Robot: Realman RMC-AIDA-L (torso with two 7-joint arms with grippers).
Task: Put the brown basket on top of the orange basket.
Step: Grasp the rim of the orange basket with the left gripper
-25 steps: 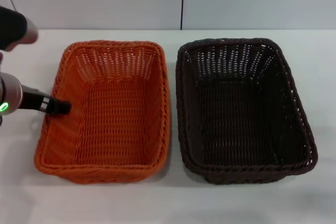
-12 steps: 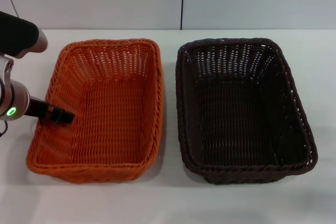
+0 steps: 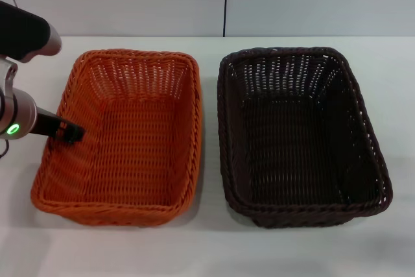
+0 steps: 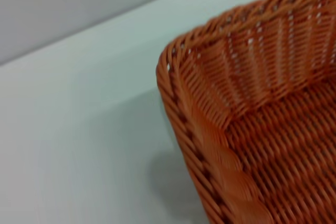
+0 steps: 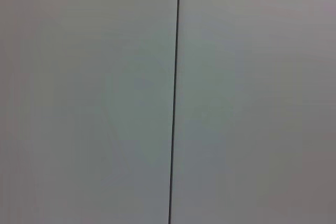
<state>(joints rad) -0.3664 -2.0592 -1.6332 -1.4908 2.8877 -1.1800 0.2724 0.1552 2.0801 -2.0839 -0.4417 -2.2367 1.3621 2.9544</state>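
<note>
The orange basket (image 3: 123, 141) sits on the left of the white table and the brown basket (image 3: 298, 134) sits beside it on the right, a narrow gap between them. Both are upright and empty. My left gripper (image 3: 70, 132) reaches in from the left and is at the orange basket's left wall, its dark tip just inside the rim, closing on that wall. The left wrist view shows a corner of the orange basket (image 4: 252, 129) close up. My right gripper is out of view.
The white table (image 3: 214, 251) runs under both baskets, with a bare strip in front of them. A pale wall with a dark vertical seam (image 3: 225, 1) stands behind the table. The right wrist view shows only that wall and its seam (image 5: 174, 98).
The orange basket has slid and turned slightly to the left, away from the brown basket. The brown basket has not moved.
</note>
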